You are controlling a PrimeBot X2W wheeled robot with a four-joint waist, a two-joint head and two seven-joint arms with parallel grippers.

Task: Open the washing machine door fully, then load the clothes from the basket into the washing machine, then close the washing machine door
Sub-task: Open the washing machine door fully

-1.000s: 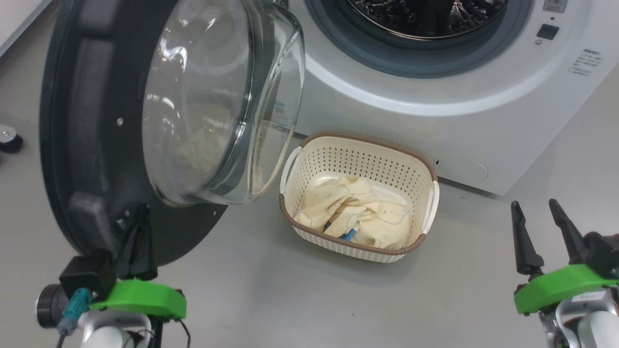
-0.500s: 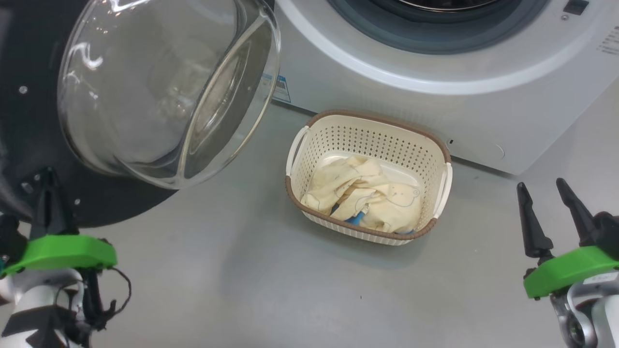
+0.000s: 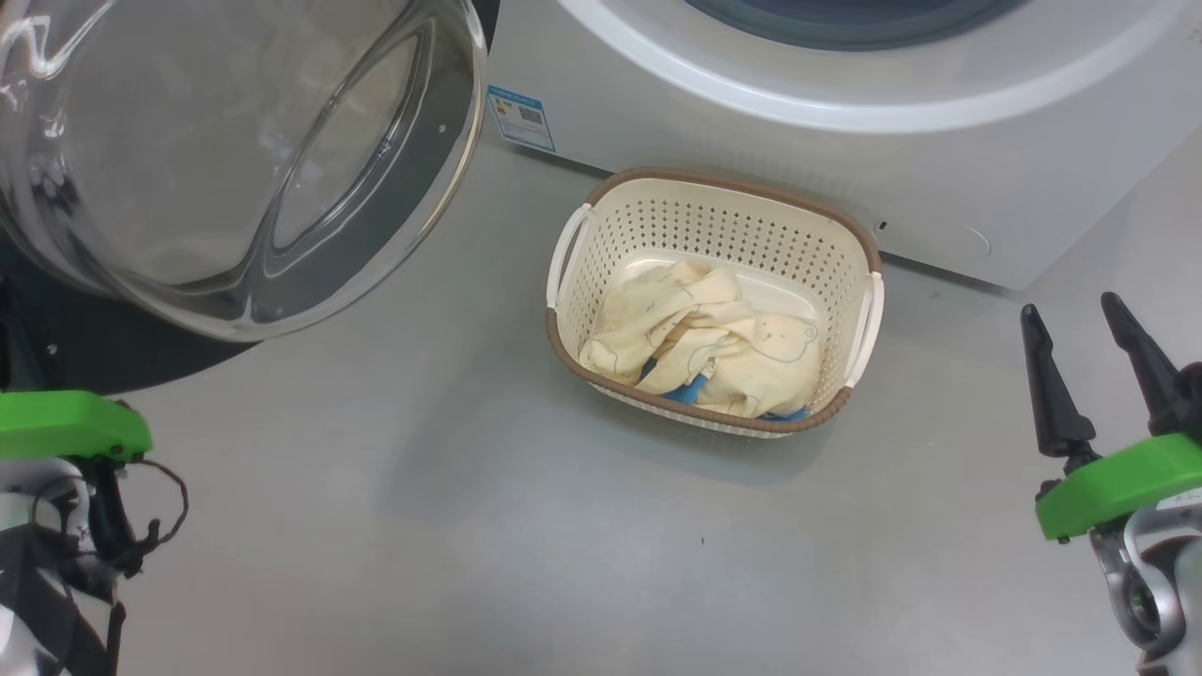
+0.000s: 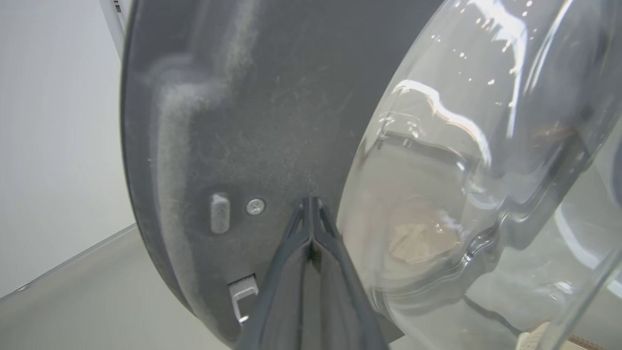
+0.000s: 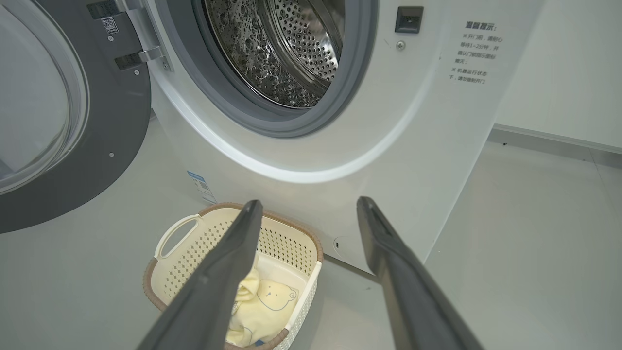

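Two arms reach low, loading not yet begun.
Left gripper [image 4: 311, 201] has its two long dark fingers pressed together, tips at the dark inner face of the large round glossy black washing machine door [image 4: 218, 121], just beside its clear glass bowl window [image 3: 235, 160]; contact cannot be told. That door stands open at the left of the big white front-loading washing machine [image 3: 751, 160], whose grey rubber gasket [image 5: 272, 116] and perforated steel drum [image 5: 286, 53] are exposed. On the grey floor [image 3: 470, 516] just in front of the machine sits the small cream-white perforated plastic basket [image 3: 714, 244] with brown rim, holding the pale cream-yellow clothes [image 3: 714, 352]. Right gripper [image 3: 1071, 306] hovers at near right, fingers spread apart and empty, well apart from the basket.
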